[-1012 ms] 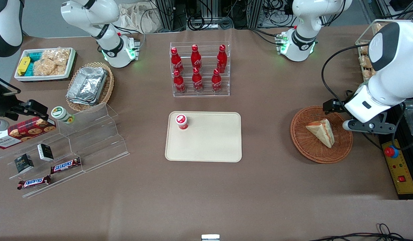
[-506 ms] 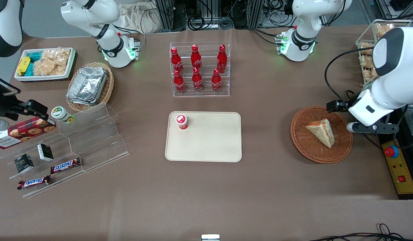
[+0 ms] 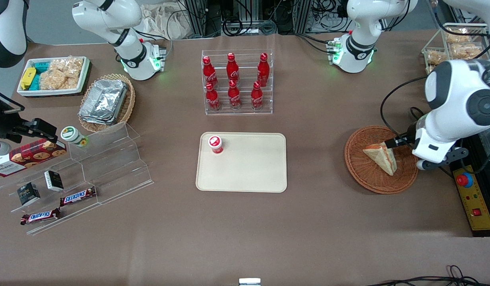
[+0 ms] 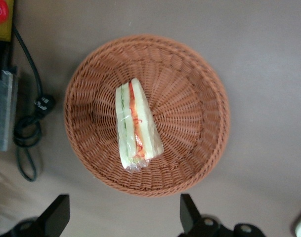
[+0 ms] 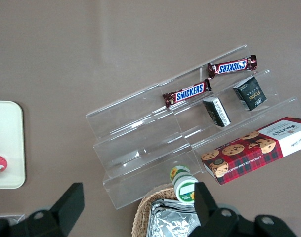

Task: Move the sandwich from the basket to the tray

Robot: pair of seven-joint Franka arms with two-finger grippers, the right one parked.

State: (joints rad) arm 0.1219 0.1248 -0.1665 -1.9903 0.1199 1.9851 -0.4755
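The sandwich (image 3: 382,158) (image 4: 136,126), a plastic-wrapped bread wedge with red and green filling, lies in the round reddish-brown basket (image 3: 364,174) (image 4: 190,98) toward the working arm's end of the table. My gripper (image 4: 122,217) hangs open above the basket's rim, both black fingers (image 4: 56,217) spread wide, nothing between them, well above the sandwich. In the front view the white wrist (image 3: 431,153) covers the basket's edge. The beige tray (image 3: 252,171) lies mid-table.
A small red-capped bottle (image 3: 215,144) stands on the tray's corner. A clear rack of red cola bottles (image 3: 237,83) stands farther from the front camera than the tray. A yellow control box with a red button (image 3: 465,180) and cables (image 4: 26,128) lie beside the basket.
The working arm's wrist has turned and dropped a little nearer the front camera, now over the basket's edge. The sandwich and basket have not moved.
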